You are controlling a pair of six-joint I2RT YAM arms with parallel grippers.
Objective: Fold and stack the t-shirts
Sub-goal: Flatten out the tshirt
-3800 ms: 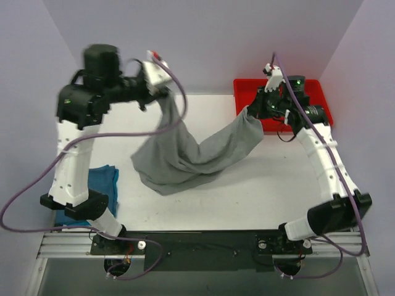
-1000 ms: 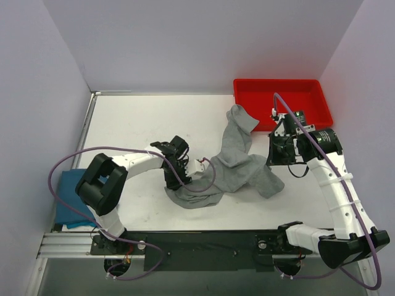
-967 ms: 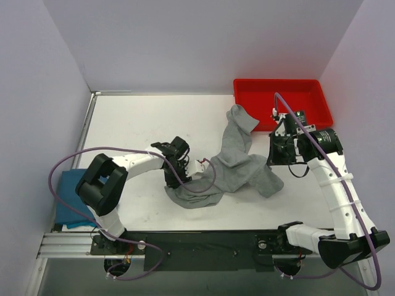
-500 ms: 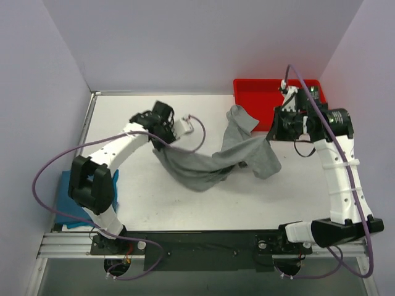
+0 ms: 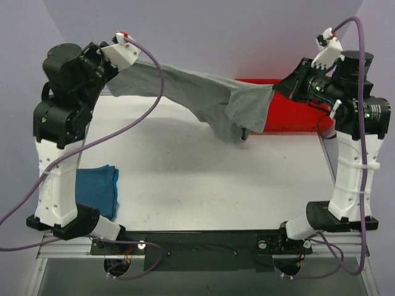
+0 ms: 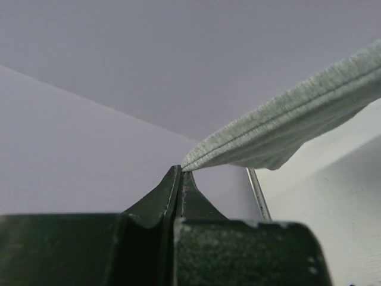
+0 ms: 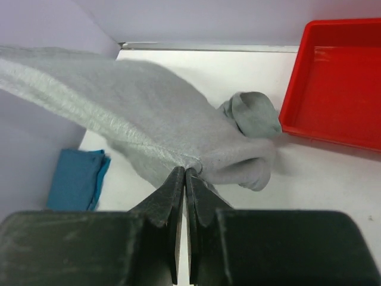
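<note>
The light grey t-shirt [image 5: 197, 92] hangs stretched in the air between both raised arms, sagging in the middle above the table's far side. My left gripper [image 6: 180, 170] is shut on a hem corner of the grey t-shirt [image 6: 286, 128] at the upper left. My right gripper [image 7: 184, 171] is shut on the other end of the grey t-shirt [image 7: 149, 119], high at the right in front of the red tray. The teal-blue t-shirt [image 5: 99, 188] lies folded on the table by the left arm's base, seen also in the right wrist view as the teal-blue t-shirt [image 7: 76, 179].
A red tray [image 5: 296, 117] stands at the table's far right corner, partly behind the hanging cloth and the right arm. The white table [image 5: 203, 185] is bounded by lilac walls at the back and sides. Purple cables loop from both wrists.
Both arms have risen high and spread apart, lifting the grey t-shirt off the table and pulling it taut. The left gripper closed on the shirt's edge about a second ago.
</note>
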